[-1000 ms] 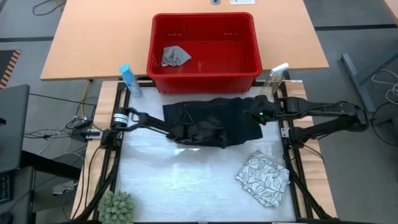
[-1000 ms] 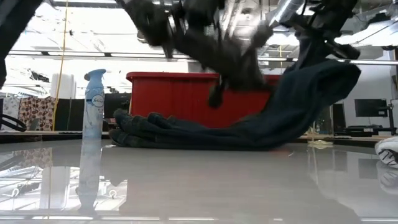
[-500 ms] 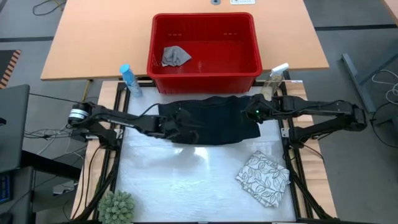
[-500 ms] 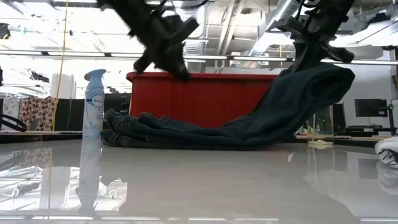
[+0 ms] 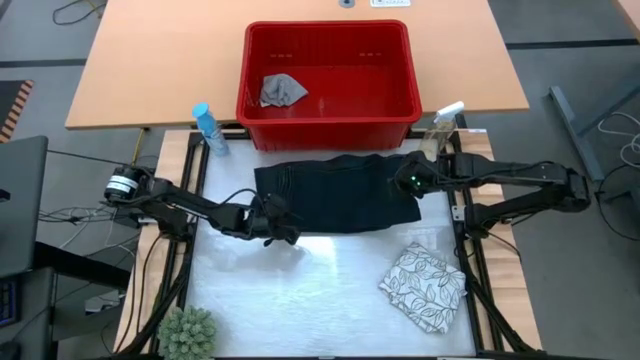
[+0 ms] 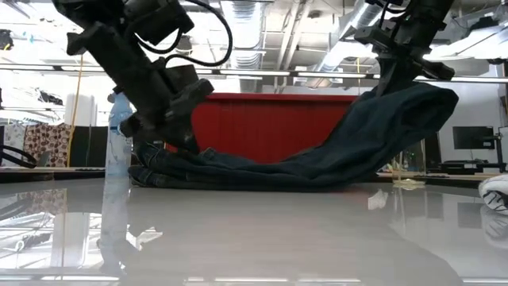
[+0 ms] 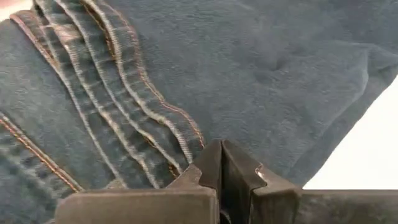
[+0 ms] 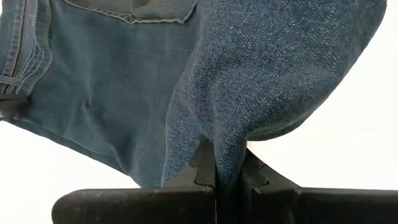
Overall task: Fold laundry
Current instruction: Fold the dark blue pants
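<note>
The dark blue jeans point(image 5: 335, 195) lie folded in layers across the far part of the white mat; their left end point(image 6: 159, 171) rests flat on the table. My right gripper point(image 5: 405, 183) is shut on their right end, which is raised point(image 6: 405, 111). My left gripper point(image 5: 275, 220) is shut and sits low at the jeans' left near corner, just over the stacked seams point(image 7: 143, 118); I cannot tell whether it touches them. The folded white leaf-print cloth point(image 5: 425, 285) lies on the mat's near right. The small grey cloth point(image 5: 282, 90) lies in the red basket. My right gripper pinches a fold of denim point(image 8: 227, 152) at the jeans' right end between its two fingers, coming from above and pointing down. That end is lifted clear and bulges around the fingers. The cloth slopes down slack from there to the rest of the jeans on the table.
The red basket point(image 5: 410, 100) stands just beyond the jeans. A blue spray bottle point(image 5: 208, 128) stands at the mat's far left corner, a clear one point(image 5: 440, 125) at its far right. A green plant point(image 5: 188, 335) sits at the near left. The mat's near middle point(image 5: 300, 300) is bare.
My left gripper has moved from above the jeans' middle toward the table's left and down to their left near corner. The jeans' left end has shifted a little to the left and now lies flat. The right gripper has kept the right end raised.
</note>
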Tool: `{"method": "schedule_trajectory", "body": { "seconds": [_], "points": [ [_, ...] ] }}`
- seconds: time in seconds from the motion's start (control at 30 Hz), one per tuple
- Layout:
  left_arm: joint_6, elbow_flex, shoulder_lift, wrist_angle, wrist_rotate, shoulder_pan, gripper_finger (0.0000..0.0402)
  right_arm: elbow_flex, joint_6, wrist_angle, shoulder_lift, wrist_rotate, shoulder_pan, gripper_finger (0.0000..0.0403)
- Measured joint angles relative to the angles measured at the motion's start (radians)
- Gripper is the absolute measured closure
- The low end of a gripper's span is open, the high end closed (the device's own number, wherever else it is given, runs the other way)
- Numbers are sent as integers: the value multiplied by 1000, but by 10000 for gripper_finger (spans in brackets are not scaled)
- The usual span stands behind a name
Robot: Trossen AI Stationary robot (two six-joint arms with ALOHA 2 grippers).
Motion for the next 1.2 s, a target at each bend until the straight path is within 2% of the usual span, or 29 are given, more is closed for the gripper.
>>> {"method": "schedule_trajectory", "body": {
  "seconds": [0.17, 0.43, 0.77, 1.0, 1.2],
  "points": [
    [-13, -7, 70, 9, 58, 22, 401, 0, 0, 0, 0, -1, -2, 366],
    [-24, -4, 174, 147, 114, 16, 401, 0, -3, 29, 0, -26, -1, 366],
    [-24, -5, 182, 225, 149, 14, 401, 0, -27, 263, 4, -71, -1, 366],
    [-24, -5, 185, 234, 137, 10, 401, 0, -31, 419, 32, -120, 0, 366],
    [-24, -5, 228, 320, 131, 6, 401, 0, -44, 556, 71, -169, 0, 366]
  ]
}}
